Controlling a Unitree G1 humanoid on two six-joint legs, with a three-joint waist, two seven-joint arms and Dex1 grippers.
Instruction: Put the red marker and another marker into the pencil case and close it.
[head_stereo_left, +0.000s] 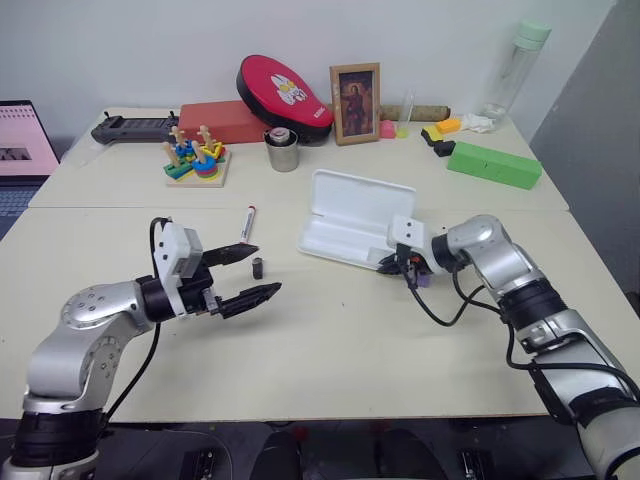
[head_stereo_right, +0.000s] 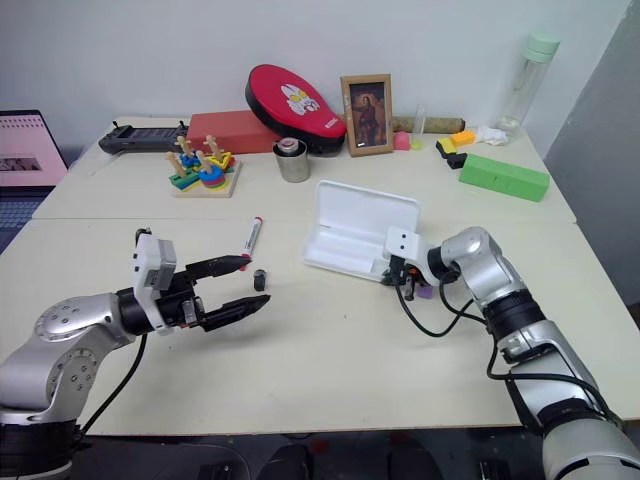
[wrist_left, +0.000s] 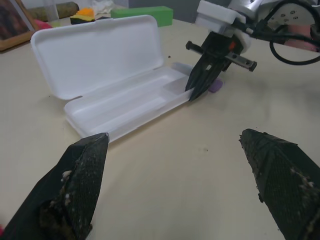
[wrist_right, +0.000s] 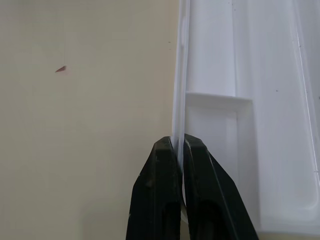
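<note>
The white pencil case lies open in the middle of the table, lid tipped back and tray bare. My right gripper is shut on the thin front wall of the tray at its right end. The short purple marker lies on the table just beside that corner, partly hidden by the right gripper. The red marker lies left of the case with its red cap pointing toward me. My left gripper hovers open near it, holding nothing, with a tiny black cap-like piece on the table by its fingers.
Along the back stand a green block, a metal cup, a wooden stacking toy, a framed picture, a red pad and a clear bottle. A laptop sits at far left.
</note>
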